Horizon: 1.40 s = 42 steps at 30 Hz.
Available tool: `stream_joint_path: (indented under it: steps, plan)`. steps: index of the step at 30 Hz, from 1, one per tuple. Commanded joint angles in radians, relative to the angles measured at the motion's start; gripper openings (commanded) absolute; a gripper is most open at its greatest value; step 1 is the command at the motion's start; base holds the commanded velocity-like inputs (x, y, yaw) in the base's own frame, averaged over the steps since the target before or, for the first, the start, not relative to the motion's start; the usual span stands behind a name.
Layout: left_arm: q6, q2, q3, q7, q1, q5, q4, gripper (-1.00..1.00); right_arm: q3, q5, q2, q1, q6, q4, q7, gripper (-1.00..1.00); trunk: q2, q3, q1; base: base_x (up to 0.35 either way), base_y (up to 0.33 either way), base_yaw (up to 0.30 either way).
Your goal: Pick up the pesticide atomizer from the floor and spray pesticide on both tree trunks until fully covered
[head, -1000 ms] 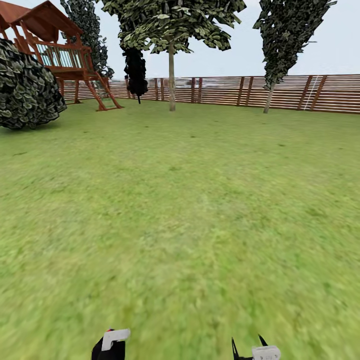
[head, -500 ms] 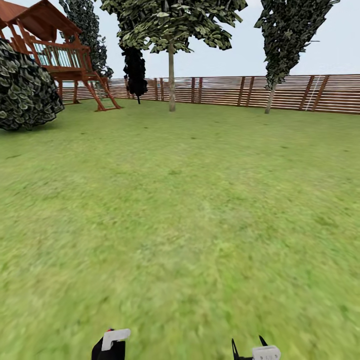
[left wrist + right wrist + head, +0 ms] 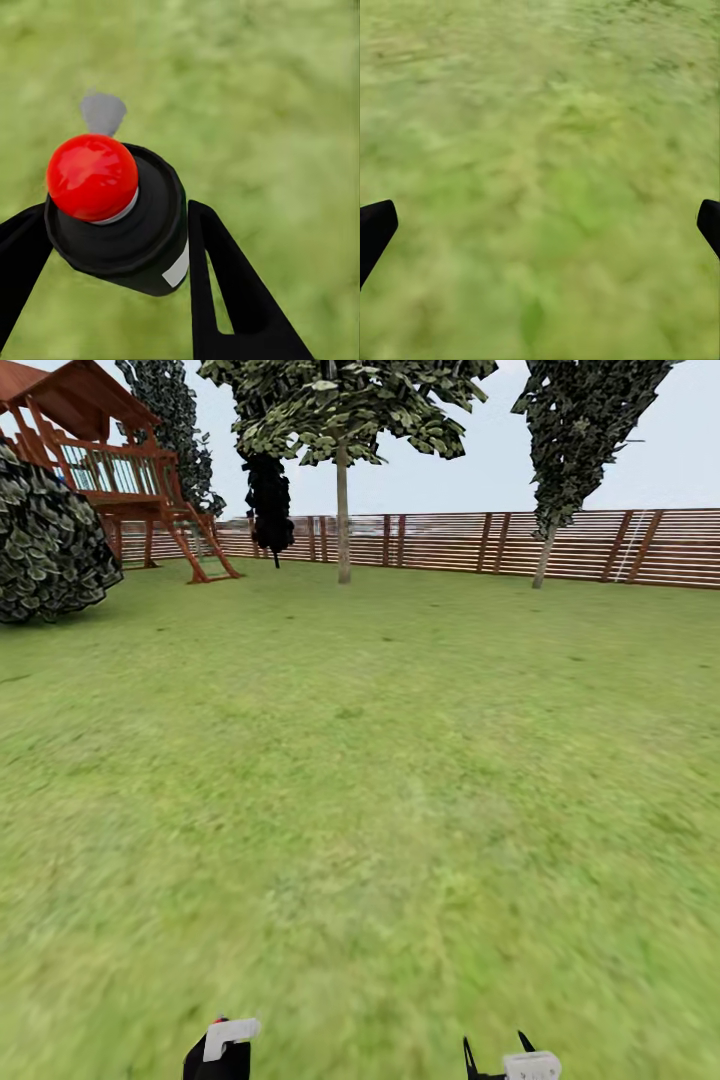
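Black pesticide atomizer (image 3: 124, 225) clamped in left tool (image 3: 112, 247), grass (image 3: 380, 780) below

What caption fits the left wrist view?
Left gripper shut on the black, red-capped pesticide atomizer, above blurred grass.

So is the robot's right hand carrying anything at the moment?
No: in the right wrist view the right gripper has its fingers spread far apart with nothing but grass between them.

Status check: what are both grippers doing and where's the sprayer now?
Left gripper shut on atomizer, red cap up. Right gripper open over grass. Nothing between robot and far tree trunk.
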Motion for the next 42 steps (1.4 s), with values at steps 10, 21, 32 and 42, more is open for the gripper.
stream_joint_path:
  steps: [10, 21, 32, 42]
  plan:
    - [0.0, 0.0, -0.001, 0.0, 0.0, 0.0, 0.0, -1.0, 0.0, 0.0, 0.0, 0.0, 0.0, 0.0, 0.0, 1.0, 0.0, 0.0, 0.0, 0.341, 0.0, 0.0]
    - [0.0, 0.0, -0.001, 0.0, 0.0, -0.001, 0.0, -1.0, 0.001, 0.0, 0.0, 0.0, 0.0, 0.001, 0.0, 1.0, 0.0, 0.0, 0.0, 0.341, 0.0, 0.0]
    - [0.0, 0.0, 0.0, 0.0, 0.0, 0.0, 0.0, -1.0, 0.0, 0.0, 0.0, 0.0, 0.0, 0.0, 0.0, 1.0, 0.0, 0.0, 0.0, 0.341, 0.0, 0.0]
    - [0.0, 0.0, 0.0, 0.0, 0.0, 0.0, 0.0, -1.0, 0.0, 0.0, 0.0, 0.0, 0.0, 0.001, 0.0, 1.0, 0.0, 0.0, 0.0, 0.341, 0.0, 0.0]
